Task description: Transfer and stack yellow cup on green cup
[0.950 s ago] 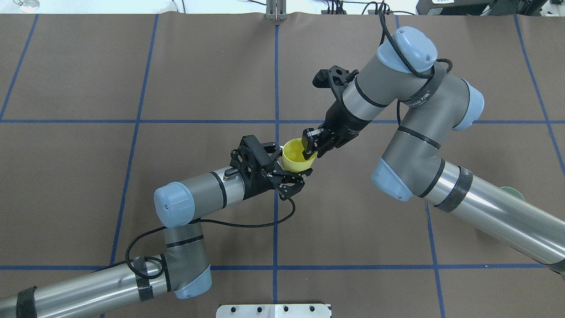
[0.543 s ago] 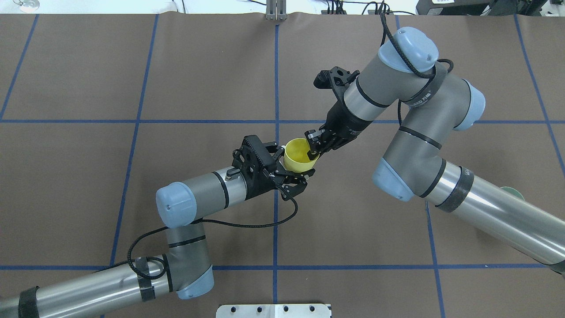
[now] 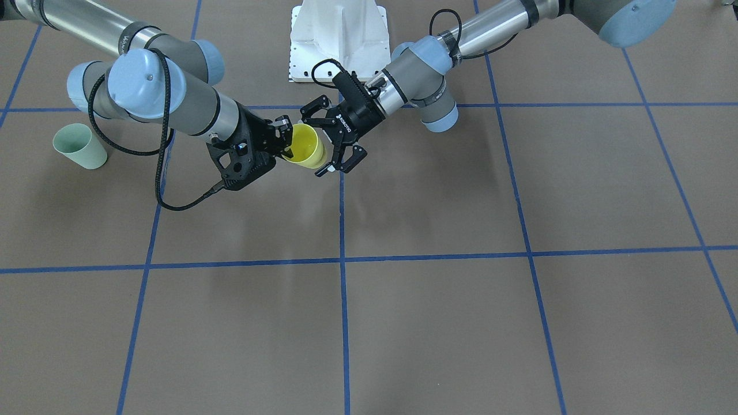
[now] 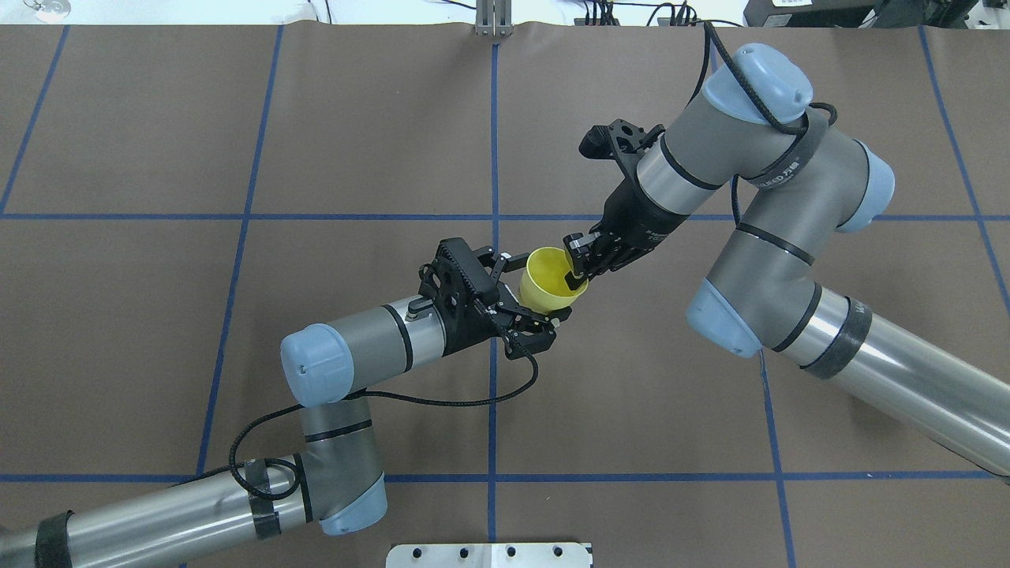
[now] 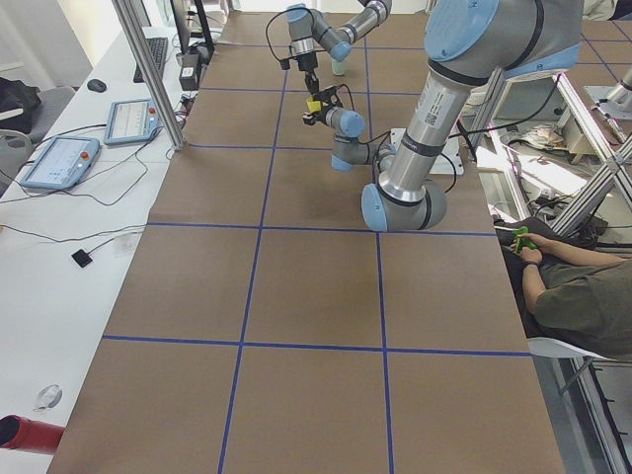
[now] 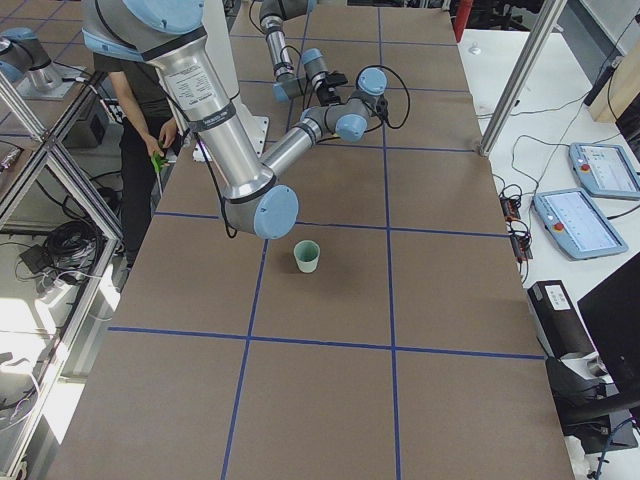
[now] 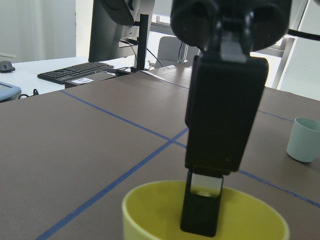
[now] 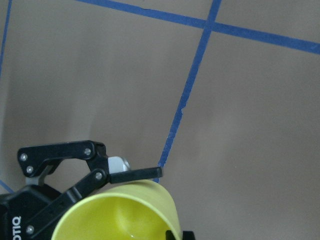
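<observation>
The yellow cup is held above the table's middle, tilted, its mouth up. My right gripper is shut on its rim, one finger inside and one outside; that inner finger shows in the left wrist view. My left gripper is open, its fingers spread on either side of the cup's lower body. In the front view the cup hangs between the right gripper and the left gripper. The green cup stands upright on the table on my right side, also in the right side view. My right arm hides it in the overhead view.
The brown table cover carries a grid of blue tape lines. The white robot base plate lies at the table's near edge. A seated person and control tablets are off the table at its sides.
My right gripper has carried the yellow cup a little to the right. My left gripper has shifted slightly the same way and has opened to let go of the cup.
</observation>
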Available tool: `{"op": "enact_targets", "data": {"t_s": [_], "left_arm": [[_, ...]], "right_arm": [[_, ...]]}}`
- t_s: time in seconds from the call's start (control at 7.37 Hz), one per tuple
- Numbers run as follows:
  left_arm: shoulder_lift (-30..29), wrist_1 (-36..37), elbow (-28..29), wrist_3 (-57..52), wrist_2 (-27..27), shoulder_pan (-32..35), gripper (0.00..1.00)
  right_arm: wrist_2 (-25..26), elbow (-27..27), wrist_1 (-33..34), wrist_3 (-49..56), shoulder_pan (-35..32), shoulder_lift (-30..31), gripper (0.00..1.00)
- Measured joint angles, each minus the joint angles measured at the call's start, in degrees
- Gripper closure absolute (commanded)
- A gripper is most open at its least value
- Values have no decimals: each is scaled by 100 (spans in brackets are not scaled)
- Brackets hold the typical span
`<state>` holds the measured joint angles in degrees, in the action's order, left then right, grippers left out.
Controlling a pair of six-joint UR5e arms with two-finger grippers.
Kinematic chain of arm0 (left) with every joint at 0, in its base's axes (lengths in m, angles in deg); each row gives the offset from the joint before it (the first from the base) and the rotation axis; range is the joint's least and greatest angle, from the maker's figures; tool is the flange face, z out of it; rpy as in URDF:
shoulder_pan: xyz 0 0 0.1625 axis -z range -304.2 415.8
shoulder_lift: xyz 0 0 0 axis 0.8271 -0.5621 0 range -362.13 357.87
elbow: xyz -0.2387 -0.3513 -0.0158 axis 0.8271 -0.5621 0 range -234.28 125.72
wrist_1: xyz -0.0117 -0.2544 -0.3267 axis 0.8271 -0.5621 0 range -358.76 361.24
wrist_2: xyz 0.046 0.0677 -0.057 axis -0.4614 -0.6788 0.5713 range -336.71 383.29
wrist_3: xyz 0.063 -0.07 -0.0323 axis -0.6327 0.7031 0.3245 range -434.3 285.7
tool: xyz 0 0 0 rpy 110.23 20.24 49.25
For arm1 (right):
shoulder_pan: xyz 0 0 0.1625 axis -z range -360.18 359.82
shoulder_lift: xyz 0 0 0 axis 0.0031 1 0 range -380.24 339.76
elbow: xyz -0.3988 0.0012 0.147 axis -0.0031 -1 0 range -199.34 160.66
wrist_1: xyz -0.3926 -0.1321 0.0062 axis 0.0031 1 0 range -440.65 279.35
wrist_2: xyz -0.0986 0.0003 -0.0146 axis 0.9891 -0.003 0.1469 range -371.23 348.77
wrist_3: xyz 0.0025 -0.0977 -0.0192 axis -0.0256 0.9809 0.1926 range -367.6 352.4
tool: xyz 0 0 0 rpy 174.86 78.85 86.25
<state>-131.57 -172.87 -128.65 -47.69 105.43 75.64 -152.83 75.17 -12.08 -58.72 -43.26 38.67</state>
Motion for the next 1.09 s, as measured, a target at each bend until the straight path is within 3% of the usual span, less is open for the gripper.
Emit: {"op": "enact_targets", "data": {"t_s": [0.54,0.81,1.09], "left_arm": [[5,2,-32,3,-74,-6,0],[7,9,-12,3,-493,-62,0],[17,16,-1,75,-880,-90,0]], "right_arm": [[-317,494,15,-37,-946,645,100],[-253,1060,31,-51,-1778,1606,100],[179,1938,34,-49,-2281,3075,100]]}}
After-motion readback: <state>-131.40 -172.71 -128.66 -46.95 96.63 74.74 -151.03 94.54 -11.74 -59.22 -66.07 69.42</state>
